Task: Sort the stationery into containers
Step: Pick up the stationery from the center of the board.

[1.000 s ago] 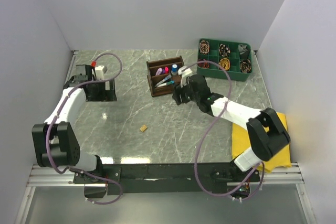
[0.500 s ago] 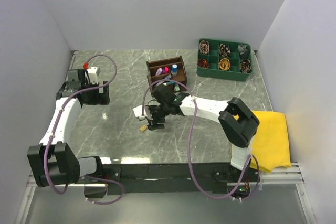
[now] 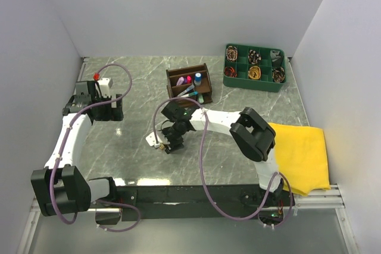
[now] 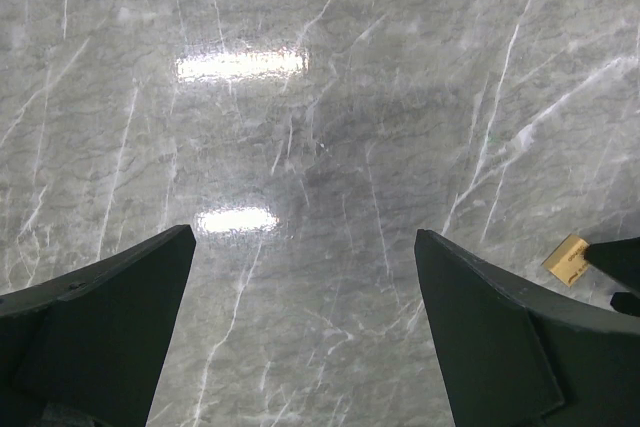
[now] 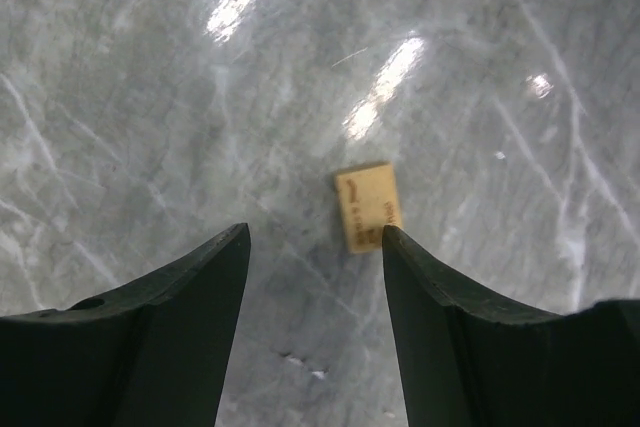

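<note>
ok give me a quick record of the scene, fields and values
right claw: open, over the tan eraser, nothing gripped
left claw: open, empty, over bare table
tan eraser: flat on table, outside organiser
organiser: holds coloured stationery
green tray: coiled cables, far right
yellow cloth: right near edge

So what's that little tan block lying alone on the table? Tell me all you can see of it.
The tan block is a small flat rectangle, matte like eraser or wood, with faint dark print on top. It lies flat on the grey marbled table. The right gripper hangs open over it, one finger's tip beside the block's edge; whether they touch is unclear.
</note>
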`<state>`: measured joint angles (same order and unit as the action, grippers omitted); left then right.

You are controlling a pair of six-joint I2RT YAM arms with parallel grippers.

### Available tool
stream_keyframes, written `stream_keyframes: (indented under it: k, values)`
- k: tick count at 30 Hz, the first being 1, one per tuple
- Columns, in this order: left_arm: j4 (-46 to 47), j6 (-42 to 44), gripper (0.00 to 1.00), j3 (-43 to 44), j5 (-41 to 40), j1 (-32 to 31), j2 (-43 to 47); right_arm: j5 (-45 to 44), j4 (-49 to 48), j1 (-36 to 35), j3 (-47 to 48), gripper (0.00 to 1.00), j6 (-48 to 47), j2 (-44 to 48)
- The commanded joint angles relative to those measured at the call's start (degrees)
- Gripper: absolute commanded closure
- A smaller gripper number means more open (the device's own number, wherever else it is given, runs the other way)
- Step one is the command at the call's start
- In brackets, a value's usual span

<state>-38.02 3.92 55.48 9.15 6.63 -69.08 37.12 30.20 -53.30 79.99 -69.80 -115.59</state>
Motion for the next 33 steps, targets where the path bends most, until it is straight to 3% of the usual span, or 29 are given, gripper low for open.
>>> stream_keyframes:
  k: [1,19,33]
  values:
    - [0.75,0.30,0.00,-0.73,0.17,0.22,1.49,-0.65,1.36,-0.67,5.97,0.37,0.98,-1.92]
    - [1.90,-0.50,0.01,-0.82,0.78,0.40,0.79,-6.44,3.73,-0.93,10.98,0.43,4.41,-5.87]
    - [2.60,-0.50,0.00,-1.61,0.87,0.49,0.79,-7.33,5.49,-1.98,9.23,0.53,-0.51,-5.52]
